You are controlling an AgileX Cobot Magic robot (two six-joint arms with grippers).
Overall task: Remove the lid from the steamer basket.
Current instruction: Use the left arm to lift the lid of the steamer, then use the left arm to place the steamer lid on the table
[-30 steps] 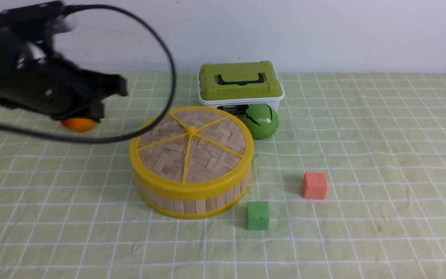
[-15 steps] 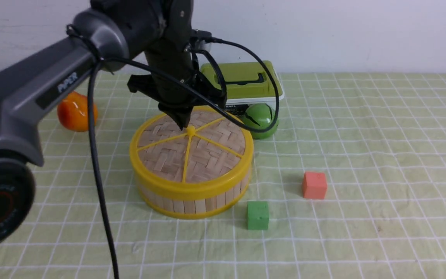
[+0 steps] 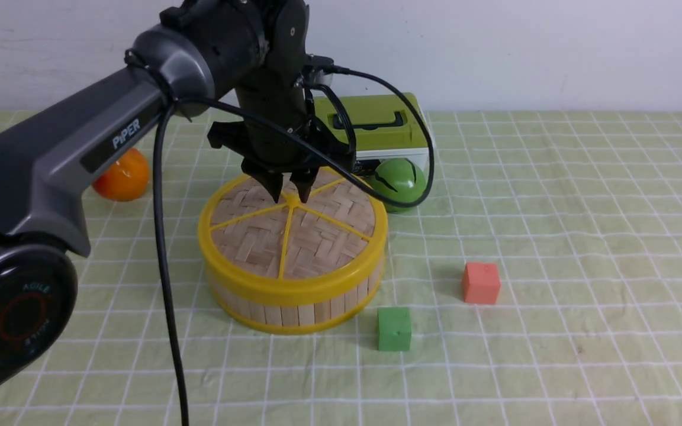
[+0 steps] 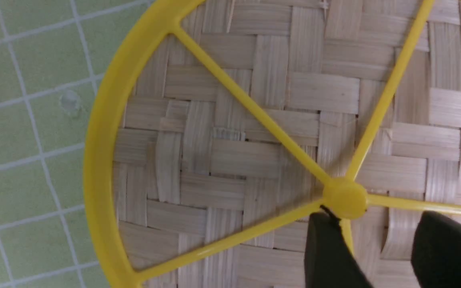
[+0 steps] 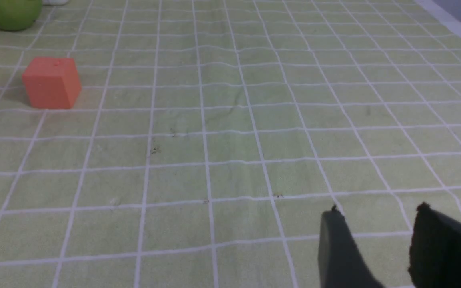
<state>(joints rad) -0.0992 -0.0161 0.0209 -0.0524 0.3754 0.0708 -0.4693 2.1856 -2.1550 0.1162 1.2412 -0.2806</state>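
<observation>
Lid [image 3: 293, 236] sits on the steamer basket [image 3: 293, 310]. I see my left gripper [image 3: 290, 195] at the hub [image 4: 344, 199], fingers narrowly apart, holding nothing. My right gripper [image 5: 378, 208] is over the bare cloth to the right, open and holding nothing.

From my seat I see the bench [image 3: 584, 195] covered by a pale green cloth [image 3: 554, 361] with a white grid. The steamer basket [image 3: 293, 310] sits on it left of centre. Behind it stands a white box [image 3: 376, 155] with an olive-green top, and a green ball [image 3: 400, 183] rests against the box's front, near the basket. An orange fruit [image 3: 122, 177] lies well off to the left. A green cube [image 3: 393, 328] sits just beside the basket's near right edge, and a red cube [image 3: 481, 283] lies further right.
</observation>
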